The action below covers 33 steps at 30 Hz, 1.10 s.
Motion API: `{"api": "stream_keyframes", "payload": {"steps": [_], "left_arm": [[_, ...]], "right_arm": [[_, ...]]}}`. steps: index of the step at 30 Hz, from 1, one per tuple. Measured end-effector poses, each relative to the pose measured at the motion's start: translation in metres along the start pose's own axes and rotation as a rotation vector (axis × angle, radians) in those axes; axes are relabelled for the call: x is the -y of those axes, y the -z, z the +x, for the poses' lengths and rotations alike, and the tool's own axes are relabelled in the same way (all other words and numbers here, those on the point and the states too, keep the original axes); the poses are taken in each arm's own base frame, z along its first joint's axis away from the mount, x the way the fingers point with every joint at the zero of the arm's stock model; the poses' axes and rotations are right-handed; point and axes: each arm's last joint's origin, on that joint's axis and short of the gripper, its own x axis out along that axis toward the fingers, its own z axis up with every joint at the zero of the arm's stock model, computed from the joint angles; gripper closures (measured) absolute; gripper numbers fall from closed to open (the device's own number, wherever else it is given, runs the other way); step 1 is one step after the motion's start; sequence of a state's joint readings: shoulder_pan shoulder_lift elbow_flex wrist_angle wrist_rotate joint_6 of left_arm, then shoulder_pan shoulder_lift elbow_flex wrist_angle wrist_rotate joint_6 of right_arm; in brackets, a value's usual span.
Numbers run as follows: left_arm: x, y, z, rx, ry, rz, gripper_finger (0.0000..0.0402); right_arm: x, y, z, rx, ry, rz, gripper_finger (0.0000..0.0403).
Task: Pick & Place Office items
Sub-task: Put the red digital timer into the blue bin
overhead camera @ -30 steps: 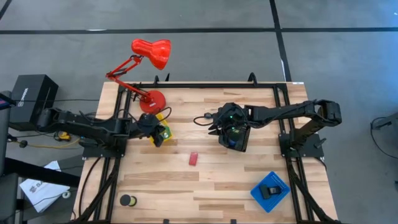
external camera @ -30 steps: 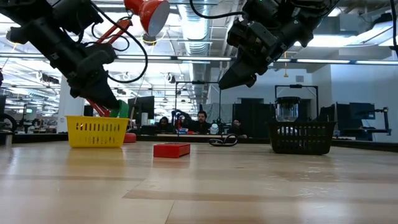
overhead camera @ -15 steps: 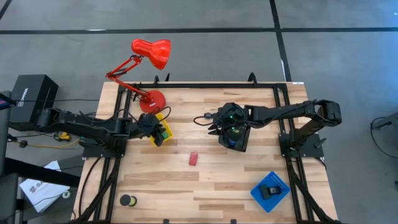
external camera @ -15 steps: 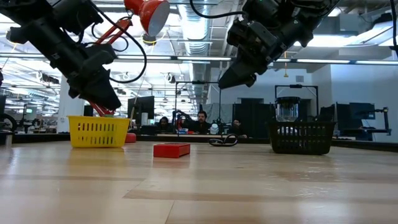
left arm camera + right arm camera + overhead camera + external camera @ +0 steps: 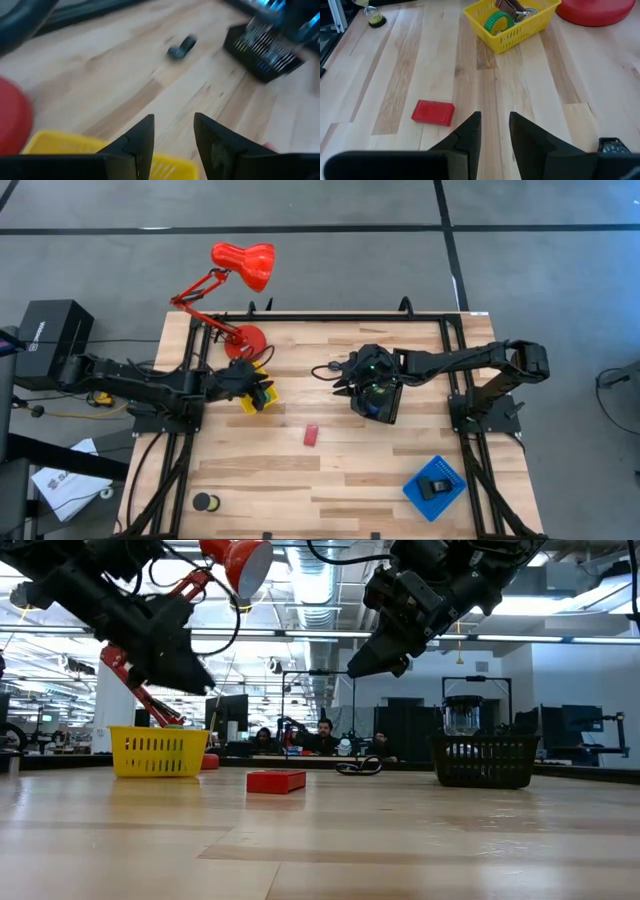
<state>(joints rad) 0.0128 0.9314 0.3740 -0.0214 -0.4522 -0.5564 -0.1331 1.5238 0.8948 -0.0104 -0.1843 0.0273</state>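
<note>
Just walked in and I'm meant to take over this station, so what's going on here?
Two arms are sorting small office items into baskets. The left gripper hangs above the yellow basket, jaws apart and empty; a green roll lies in the basket. The right gripper hangs above the table beside the black basket, with a narrow gap between its fingers and nothing in it. A red block and an hourglass lie loose on the table.

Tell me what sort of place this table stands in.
Likely an open-plan lab or office workshop: seated people at desks behind the wooden table, exposed ceiling ducts overhead, and taped lines on a grey floor.
</note>
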Motion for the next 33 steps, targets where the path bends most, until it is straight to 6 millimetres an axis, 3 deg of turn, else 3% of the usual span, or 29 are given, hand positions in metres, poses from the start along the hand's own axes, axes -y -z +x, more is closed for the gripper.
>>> {"api": "stream_keyframes", "payload": {"steps": [6, 12, 19, 22, 27, 33], "left_arm": [[0.006, -0.010, -0.001, 0.091, 0.057, -0.051, 0.0271], [0.006, -0.010, -0.001, 0.091, 0.057, -0.051, 0.0271], [0.006, -0.010, -0.001, 0.091, 0.058, -0.051, 0.0271], [0.006, -0.010, -0.001, 0.091, 0.058, -0.052, 0.0271], [0.006, -0.010, -0.001, 0.090, 0.060, -0.051, 0.0271], [0.006, -0.010, -0.001, 0.090, 0.060, -0.052, 0.0271]], "right_arm": [[-0.015, -0.001, 0.002, 0.014, -0.040, -0.078, 0.0310], [-0.051, -0.002, 0.005, 0.051, -0.207, -0.231, 0.0310], [-0.085, -0.011, 0.003, 0.245, -0.259, -0.668, 0.0310], [-0.093, -0.015, 0.002, 0.327, -0.252, -0.780, 0.0310], [-0.098, -0.020, 0.005, 0.407, -0.243, -0.799, 0.0310], [-0.097, -0.009, 0.026, 0.364, -0.254, -0.777, 0.0310]]}}
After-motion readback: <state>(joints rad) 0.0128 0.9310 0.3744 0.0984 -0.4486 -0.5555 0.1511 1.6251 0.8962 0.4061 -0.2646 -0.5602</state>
